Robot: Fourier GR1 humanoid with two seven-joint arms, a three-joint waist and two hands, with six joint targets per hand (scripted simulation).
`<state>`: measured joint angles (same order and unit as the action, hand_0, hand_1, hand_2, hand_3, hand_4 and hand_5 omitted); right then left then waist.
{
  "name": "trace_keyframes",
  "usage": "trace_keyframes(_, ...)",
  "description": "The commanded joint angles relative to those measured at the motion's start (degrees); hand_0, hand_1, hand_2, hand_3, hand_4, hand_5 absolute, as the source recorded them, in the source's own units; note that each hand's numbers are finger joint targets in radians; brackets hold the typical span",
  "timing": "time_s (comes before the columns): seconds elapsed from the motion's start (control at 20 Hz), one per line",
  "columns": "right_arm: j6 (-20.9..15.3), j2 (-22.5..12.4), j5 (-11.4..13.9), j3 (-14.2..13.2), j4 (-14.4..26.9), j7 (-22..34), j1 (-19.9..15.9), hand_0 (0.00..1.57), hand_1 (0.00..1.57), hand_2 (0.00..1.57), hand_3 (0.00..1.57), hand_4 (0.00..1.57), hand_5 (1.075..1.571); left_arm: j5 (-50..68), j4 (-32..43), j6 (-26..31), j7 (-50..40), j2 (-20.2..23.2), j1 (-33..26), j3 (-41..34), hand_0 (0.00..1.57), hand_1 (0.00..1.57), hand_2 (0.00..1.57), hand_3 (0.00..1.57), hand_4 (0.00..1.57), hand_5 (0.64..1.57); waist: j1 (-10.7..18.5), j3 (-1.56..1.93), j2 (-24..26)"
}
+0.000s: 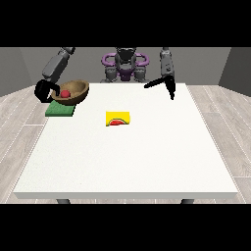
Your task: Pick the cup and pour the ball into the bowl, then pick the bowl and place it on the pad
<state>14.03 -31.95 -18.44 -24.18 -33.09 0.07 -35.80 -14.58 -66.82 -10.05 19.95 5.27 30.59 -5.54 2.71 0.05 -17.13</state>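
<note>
Far left: hand at the view's left [44, 91], black, curled round the left rim of the bowl [71, 91]. Grey forearm slopes up and right from it toward the robot.

Bowl: brown, wooden-looking, tilted, its opening facing the camera and somewhat left. Red ball [64, 93] lies inside, near the left wall. The bowl sits over the back edge of the pad [60, 110]; cannot tell whether its base touches the pad or hangs just above it.

Pad: green, flat, rectangular, lying on the counter [127, 157] near the far left corner. Its front part shows bare.

Centre: cup [118, 118], yellow, lying on its side on the counter, well apart from bowl and pad. A red patch shows at its lower front.

Top centre: robot torso [125, 66], grey with purple rings.

Right: hand at the view's right [164, 83], black, raised above the far right part of the counter, holding nothing. Fingers apart and straight: one pointing left, others pointing down.
</note>
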Motion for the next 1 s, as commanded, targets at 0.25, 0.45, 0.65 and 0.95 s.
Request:
trace_keyframes(0.25,4.56,-9.74,1.05,-3.34,7.49,-11.25,-1.52,1.57,1.57,1.57,0.35,1.02,1.569,-4.14,-12.09,-4.52,-2.96,-2.81,0.64,4.58,0.00,0.00,0.00,0.00,0.00,1.563,1.77,0.09,-10.48)
trace_keyframes(0.45,7.45,-13.56,1.56,-3.28,9.04,-11.80,-3.44,1.57,1.57,1.57,0.00,1.04,1.569,-3.18,-14.85,-2.69,-3.68,-0.46,0.55,3.51,0.00,0.00,0.00,0.00,0.00,1.563,1.34,0.07,-12.31)
trace_keyframes(0.65,6.67,-14.00,3.21,-3.07,12.20,-15.99,-2.56,1.57,1.57,1.57,0.34,1.03,1.571,-3.07,-22.59,-0.64,-9.41,1.07,-0.60,4.25,0.00,0.00,0.00,0.00,0.00,1.564,1.56,0.12,-13.34)
trace_keyframes(0.95,8.79,-15.31,0.12,-5.52,15.66,-11.29,-5.90,1.57,1.57,1.57,0.00,0.84,1.569,-4.00,-26.18,-1.95,-10.06,-1.35,-3.87,6.46,0.00,0.00,0.00,0.00,0.00,1.565,0.56,0.08,-11.88)
